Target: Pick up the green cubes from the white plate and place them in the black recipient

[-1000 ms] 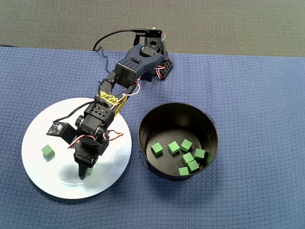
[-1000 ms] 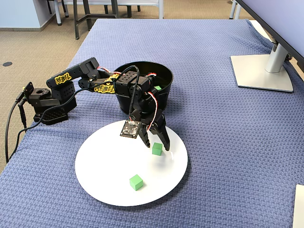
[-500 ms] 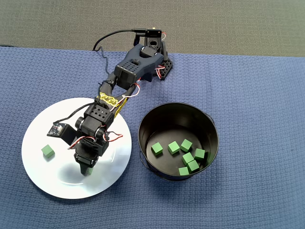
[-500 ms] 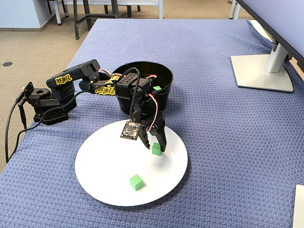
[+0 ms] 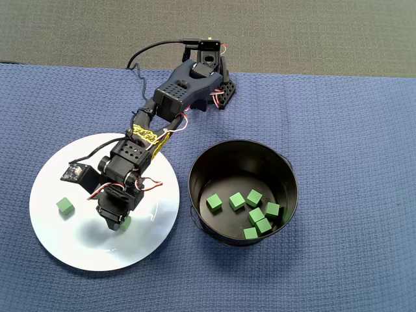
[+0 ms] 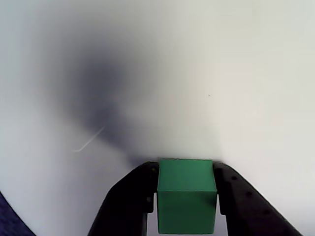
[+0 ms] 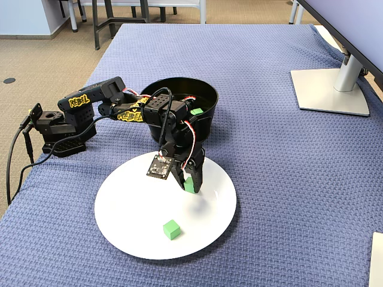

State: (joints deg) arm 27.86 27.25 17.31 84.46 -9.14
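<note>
The wrist view shows the gripper [image 6: 187,196] closed snugly on a green cube [image 6: 187,201] over the white plate [image 5: 65,250], while the overhead view reveals seven cubes [image 5: 255,197] inside the black recipient [image 5: 201,169] and one loose cube [image 5: 64,207] on the plate.

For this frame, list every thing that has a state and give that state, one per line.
pincer: shut on a green cube, over the plate
held green cube: between the pincer's fingers
loose green cube: lying alone on the plate
white plate: flat on the cloth, holding one loose cube
black pot: upright, open
cubes in the pot: seven, on its floor
</note>
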